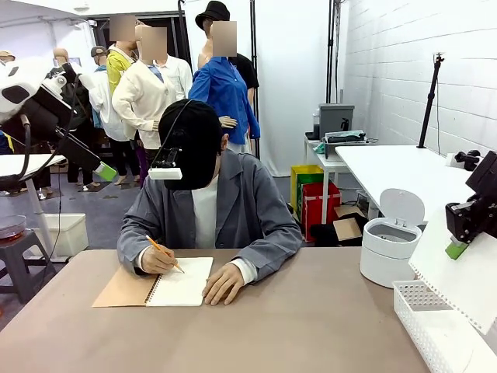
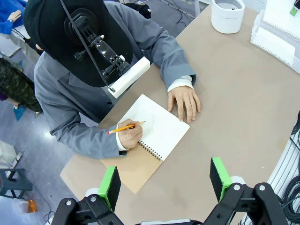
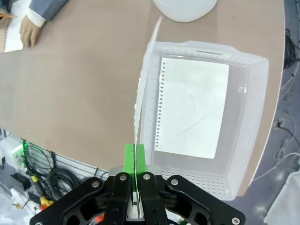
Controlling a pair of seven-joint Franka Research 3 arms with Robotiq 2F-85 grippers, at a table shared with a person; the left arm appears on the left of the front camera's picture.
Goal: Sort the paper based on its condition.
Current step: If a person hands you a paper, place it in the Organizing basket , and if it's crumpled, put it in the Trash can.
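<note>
My right gripper [image 3: 135,157] is shut on the edge of a thin white sheet of paper [image 3: 140,93], seen edge-on here, with a row of small holes along it. It hangs over the left wall of a white mesh basket [image 3: 253,93]. Another sheet [image 3: 192,108] with a faint pencil line lies flat inside the basket. In the front view the held paper [image 1: 466,284] hangs from the right gripper [image 1: 458,247] above the basket [image 1: 423,311]. My left gripper [image 2: 165,180] is open and empty, high above the table's left side [image 1: 105,171].
Across the table a person draws with a pencil [image 1: 165,255] in a spiral notebook [image 1: 180,281], the other hand [image 1: 224,284] resting beside it. A white round lidded bin [image 1: 390,250] stands behind the basket. Bare brown tabletop [image 1: 295,318] lies in the middle.
</note>
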